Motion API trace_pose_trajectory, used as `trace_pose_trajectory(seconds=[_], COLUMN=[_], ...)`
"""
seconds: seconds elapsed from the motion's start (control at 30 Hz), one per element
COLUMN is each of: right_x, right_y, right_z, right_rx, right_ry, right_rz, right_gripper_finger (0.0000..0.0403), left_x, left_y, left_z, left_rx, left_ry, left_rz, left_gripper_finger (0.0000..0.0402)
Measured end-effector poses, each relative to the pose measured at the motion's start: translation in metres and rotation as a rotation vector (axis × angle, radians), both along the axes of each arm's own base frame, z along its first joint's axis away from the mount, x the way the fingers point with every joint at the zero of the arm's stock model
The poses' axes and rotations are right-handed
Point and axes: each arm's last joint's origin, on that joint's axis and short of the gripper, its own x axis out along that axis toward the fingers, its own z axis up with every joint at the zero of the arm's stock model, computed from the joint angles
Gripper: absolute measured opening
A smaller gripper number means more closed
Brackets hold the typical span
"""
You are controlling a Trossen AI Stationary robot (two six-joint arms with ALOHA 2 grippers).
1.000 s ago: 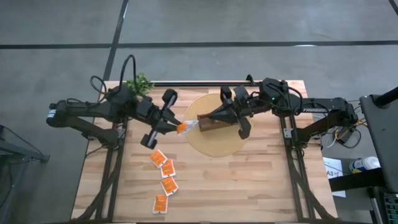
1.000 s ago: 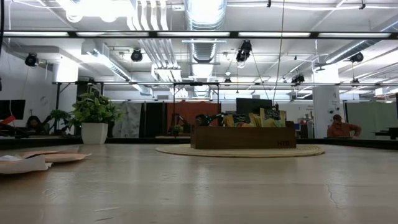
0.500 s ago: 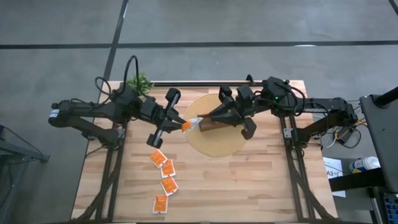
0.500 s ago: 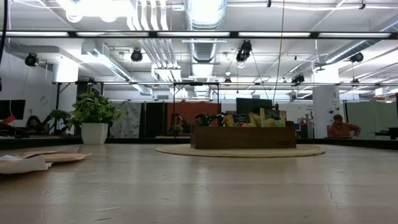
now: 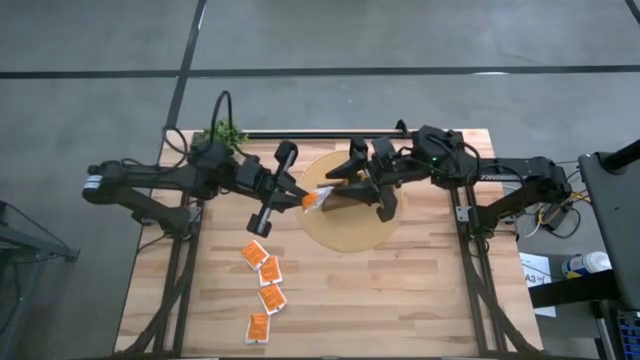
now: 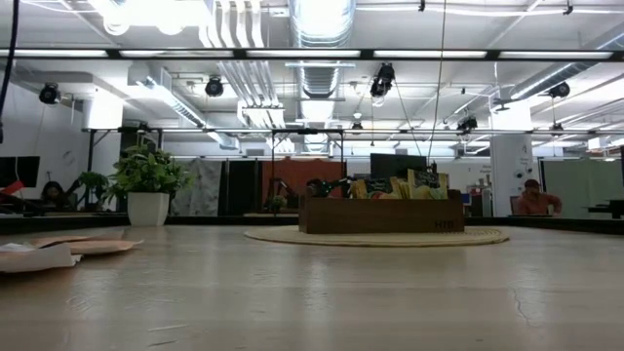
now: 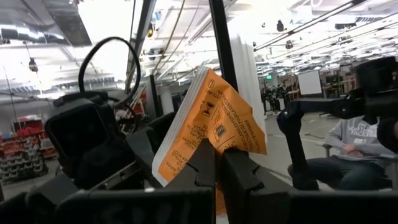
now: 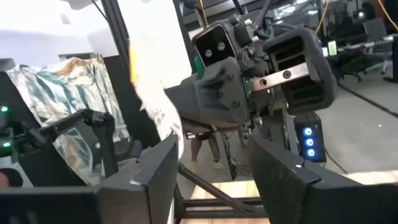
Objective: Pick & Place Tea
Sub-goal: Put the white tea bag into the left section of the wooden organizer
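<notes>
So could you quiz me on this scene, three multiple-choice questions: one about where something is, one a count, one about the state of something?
1. Where is the wooden box?
A. on the round mat
B. on the floor
C. beside the plant

2. How many orange sachets lie on the table's bare wood?
A. one
B. four
C. nine

3. What is the left gripper doing?
A. standing open and empty
B. holding an orange sachet
C. gripping the plant

Answers: 1 A, the high view shows the box sitting on the mat. 2 B, four sachets lie in a row near the table's left front. 3 B, the left wrist view shows the fingers shut on the sachet, while the right gripper stands open nearby.
</notes>
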Motion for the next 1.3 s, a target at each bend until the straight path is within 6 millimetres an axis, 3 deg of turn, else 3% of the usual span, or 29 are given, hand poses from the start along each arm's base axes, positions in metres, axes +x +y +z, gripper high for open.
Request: trace_pose_trajectory(seconds=[0.3,0.43,0.6,0.87,0.97,1.3], right_x=[0.003,0.003,0.002,0.002,0.001,-0.005], right_y=[-0.001,0.0,0.002,0.002,0.002,0.003], right_z=[-0.003,-0.003,0.0,0.001,0.001,0.003], right_rx=[0.01,0.003,-0.023,-0.023,-0.021,-0.025], right_ry=[0.016,0.01,-0.022,-0.032,-0.034,-0.015], right_rz=[0.007,0.044,0.09,0.11,0.111,0.12], right_gripper_finger=[0.0181,0.0133,0.0028,0.0008,0.0008,0.0008], left_x=[0.01,0.01,0.01,0.01,0.01,0.008], left_y=[0.0,0.002,0.004,0.007,0.008,0.013], left_z=[-0.006,-0.006,-0.006,-0.005,-0.006,-0.006], left_rx=[-0.017,-0.017,-0.022,-0.083,-0.105,-0.156], left_ry=[0.021,0.021,0.022,0.032,0.04,0.074], left_rz=[-0.006,0.0,0.005,0.052,0.079,0.193], left_gripper_finger=[0.0007,0.0007,0.0007,0.0012,0.0039,0.0182])
